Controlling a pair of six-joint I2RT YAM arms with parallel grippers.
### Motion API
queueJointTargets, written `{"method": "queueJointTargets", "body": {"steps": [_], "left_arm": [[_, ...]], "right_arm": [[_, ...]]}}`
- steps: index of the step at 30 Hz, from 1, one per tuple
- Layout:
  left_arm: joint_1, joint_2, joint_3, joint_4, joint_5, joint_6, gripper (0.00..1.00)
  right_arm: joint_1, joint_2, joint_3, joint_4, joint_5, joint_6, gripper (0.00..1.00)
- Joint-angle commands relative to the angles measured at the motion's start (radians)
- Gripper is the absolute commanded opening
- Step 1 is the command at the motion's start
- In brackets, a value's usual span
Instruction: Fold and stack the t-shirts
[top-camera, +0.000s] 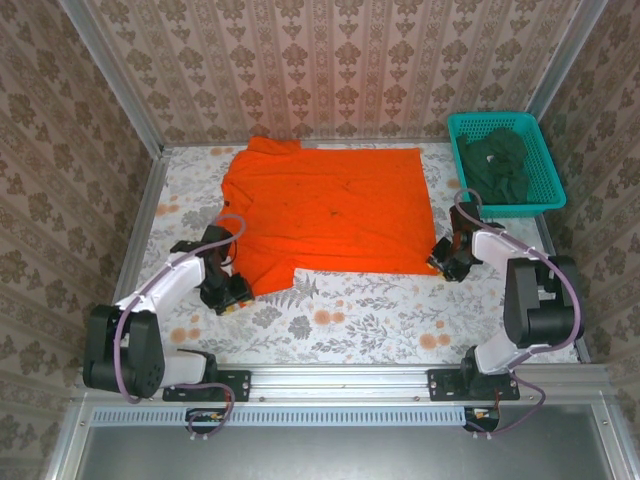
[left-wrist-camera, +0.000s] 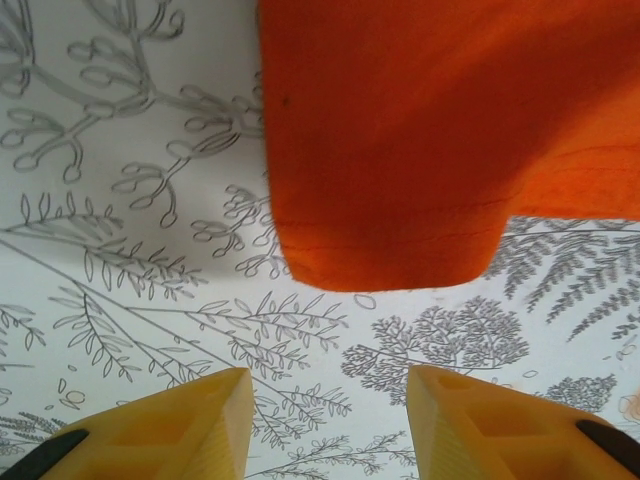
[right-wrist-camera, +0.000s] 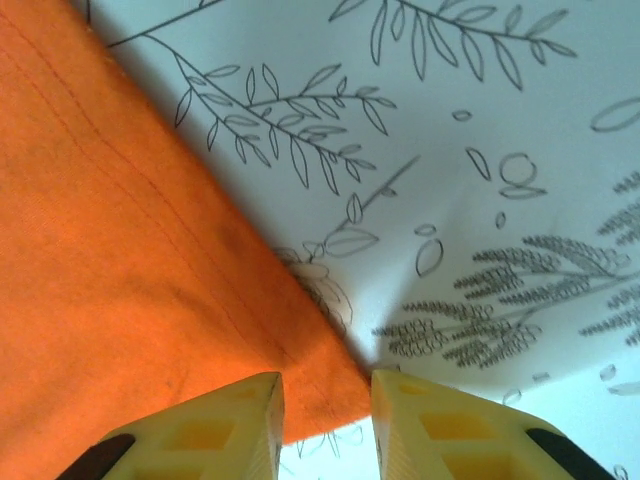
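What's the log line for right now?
orange t-shirt spread on table | left jaws open, short of sleeve | right jaws open over hem corner | green shirts in basket

The orange shirt (top-camera: 335, 205) is soft, matt woven cloth with a stitched double seam along its hem. The green shirts (top-camera: 497, 165) are dull soft cloth, crumpled, in a basket (top-camera: 490, 116) of teal plastic mesh with a slight sheen. The bench (top-camera: 340, 320) wears a smooth, matt cover printed with leaves. The fingers (left-wrist-camera: 190, 425) of the left pincer (left-wrist-camera: 328, 385) and of the right pincer (right-wrist-camera: 327, 385) are matt yellow plastic, moulded with hollow cells. The near rail (top-camera: 340, 378) is pale matt metal
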Motion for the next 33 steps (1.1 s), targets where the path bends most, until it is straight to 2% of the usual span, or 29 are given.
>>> {"method": "queueJointTargets", "body": {"steps": [1, 13, 18, 22, 33], "left_arm": [[-0.004, -0.021, -0.022, 0.001, 0.018, -0.045, 0.44], [0.009, -0.004, -0.022, 0.026, 0.044, -0.078, 0.41], [0.021, 0.003, -0.039, 0.056, 0.068, -0.093, 0.4], [0.033, 0.012, -0.05, 0.059, 0.028, -0.091, 0.36], [0.113, -0.024, -0.118, 0.168, 0.072, -0.162, 0.32]], "right_arm": [[0.006, 0.046, 0.02, -0.009, -0.001, -0.009, 0.29], [0.026, 0.053, 0.013, -0.056, 0.02, -0.009, 0.24], [0.026, -0.004, -0.004, -0.065, 0.01, -0.02, 0.32], [0.026, -0.057, -0.011, -0.073, 0.01, -0.037, 0.36], [0.026, -0.077, -0.023, -0.057, -0.025, -0.062, 0.36]]}}
